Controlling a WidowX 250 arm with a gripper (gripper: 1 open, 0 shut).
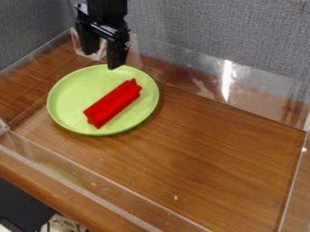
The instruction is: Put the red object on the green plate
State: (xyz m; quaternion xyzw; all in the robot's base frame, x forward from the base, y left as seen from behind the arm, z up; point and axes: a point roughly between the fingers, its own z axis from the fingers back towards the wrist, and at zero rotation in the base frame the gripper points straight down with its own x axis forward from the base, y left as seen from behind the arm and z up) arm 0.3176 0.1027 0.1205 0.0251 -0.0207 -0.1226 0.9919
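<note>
The red object (112,101), a long bright red block, lies diagonally on the green plate (75,95), which rests on the wooden table at the left. My black gripper (101,51) hangs above the plate's far rim, pointing down, apart from the block. Its two fingers stand spread with nothing between them, so it is open.
Clear acrylic walls (224,77) ring the wooden tabletop (206,154): a low one along the front and left, a taller one at the back. A grey fabric backdrop (218,27) stands behind.
</note>
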